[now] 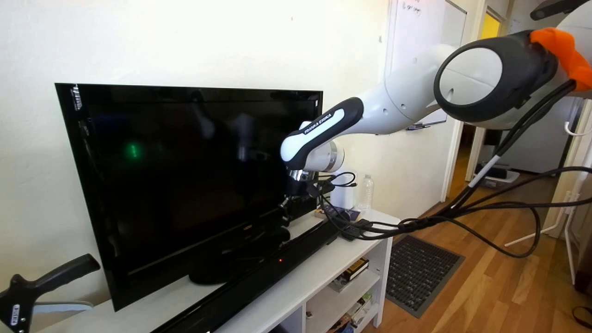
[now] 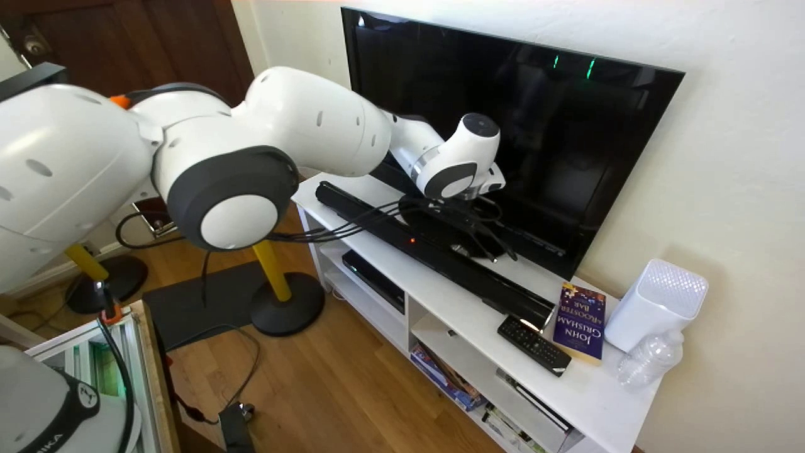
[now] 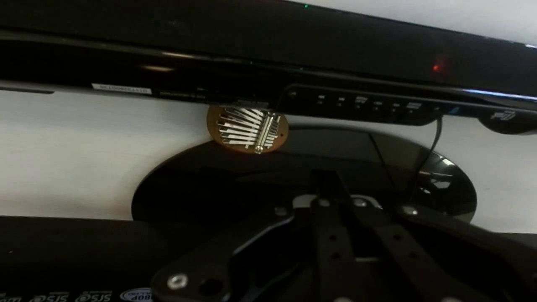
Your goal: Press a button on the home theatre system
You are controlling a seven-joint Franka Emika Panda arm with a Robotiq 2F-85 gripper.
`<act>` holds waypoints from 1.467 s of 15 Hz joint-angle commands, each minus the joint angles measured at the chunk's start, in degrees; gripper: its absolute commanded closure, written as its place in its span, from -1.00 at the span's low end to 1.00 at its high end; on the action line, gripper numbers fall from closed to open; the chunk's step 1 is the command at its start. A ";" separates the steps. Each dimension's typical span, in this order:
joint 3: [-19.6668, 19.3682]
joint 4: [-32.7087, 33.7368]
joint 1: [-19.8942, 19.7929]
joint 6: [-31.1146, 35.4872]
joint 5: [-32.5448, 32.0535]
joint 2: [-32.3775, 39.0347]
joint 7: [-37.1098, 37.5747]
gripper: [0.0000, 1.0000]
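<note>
Black soundbar (image 2: 434,253): lay on white cabinet (image 2: 600,401). Behind it: television (image 2: 560,145) stood, thumb piano (image 3: 247,130) lay close. Beside its end: remote (image 2: 534,345), paperback (image 2: 580,321) lay. Gripper (image 3: 329,180): hung behind it, jaws together.

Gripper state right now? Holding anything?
Gripper: closed, as the wrist view shows it, with nothing visibly held.
</note>
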 commanded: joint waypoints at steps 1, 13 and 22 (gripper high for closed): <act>-1.10 -1.70 0.67 -5.88 -0.54 -5.58 4.34 0.45; -7.46 -21.96 3.06 -28.59 -4.94 -38.10 11.47 -1.00; -7.50 -29.26 2.97 -26.58 -3.93 -44.42 10.31 -1.00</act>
